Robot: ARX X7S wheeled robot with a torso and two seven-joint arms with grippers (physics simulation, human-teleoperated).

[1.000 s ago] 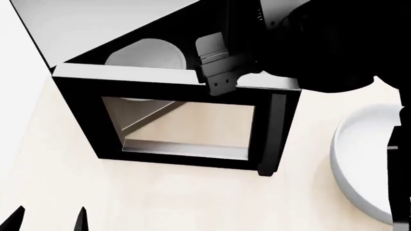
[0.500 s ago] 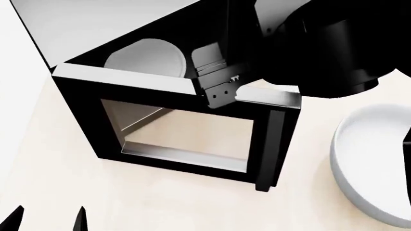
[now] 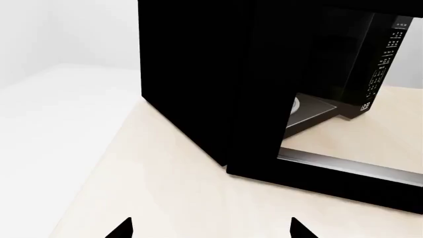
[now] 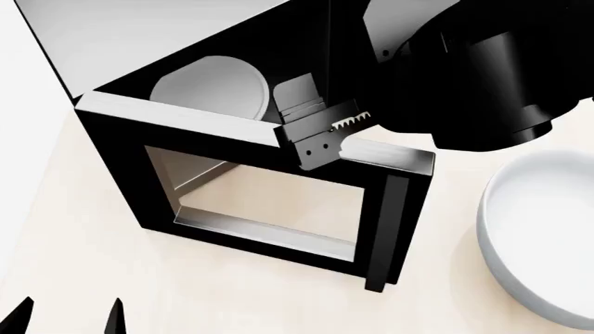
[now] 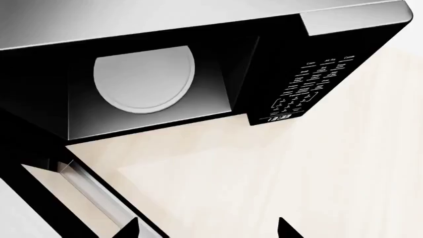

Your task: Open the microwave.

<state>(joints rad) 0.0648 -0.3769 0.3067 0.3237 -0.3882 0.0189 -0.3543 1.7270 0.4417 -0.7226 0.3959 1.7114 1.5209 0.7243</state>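
Microwave point(image 3: 198, 79) fills your left wrist view from 12 to 3 o'clock, its door swung wide, while the left gripper point(image 3: 210, 229) shows idle tips spread apart. From the head, your right gripper point(image 4: 325, 132) sits behind the door's point(image 4: 264, 198) top edge, presumably to push; its jaw gap is unclear. Right wrist view shows turntable point(image 5: 144, 78) and button panel point(image 5: 309, 87) exposed.

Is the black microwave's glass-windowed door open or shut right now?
Open. The black microwave's glass-windowed door stands swung well away from the cavity, leaving the white round turntable exposed.
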